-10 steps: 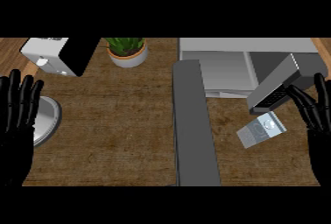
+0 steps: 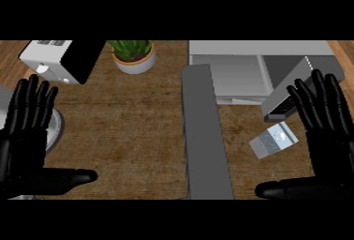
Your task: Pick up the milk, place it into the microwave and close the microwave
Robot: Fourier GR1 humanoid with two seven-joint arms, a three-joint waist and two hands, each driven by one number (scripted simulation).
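The right robot hand (image 2: 330,147) comes up from the lower right edge with its fingers straight, spread wide and pointing away from the robot, and its thumb stuck out low to the left; it holds nothing. The milk (image 2: 275,141), a small pale carton, lies tilted on the brown bench (image 2: 124,136) just left of this hand's fingers, between them and a long grey slab (image 2: 206,140). Whether the carton touches the fingers cannot be told. Ahead of the right robot hand, past its fingertips and slightly to the left, stands the microwave (image 2: 228,77), light grey, with a slanted dark-grey panel (image 2: 294,91) right by the hand's fingertips. The long grey slab runs from the microwave's front left corner back toward the robot, well to the left of the right robot hand; it may be the door standing open, but that is not certain. The left robot hand (image 2: 24,147) shows at the lower left edge, likewise flat and wide, fingers up, thumb out to the right, holding nothing. Partly hidden under its fingers is a round grey plate (image 2: 54,127). Ahead of this hand sits a white box with a black face (image 2: 59,61), and farther to the right of that a potted plant (image 2: 133,55) in a pale pot.
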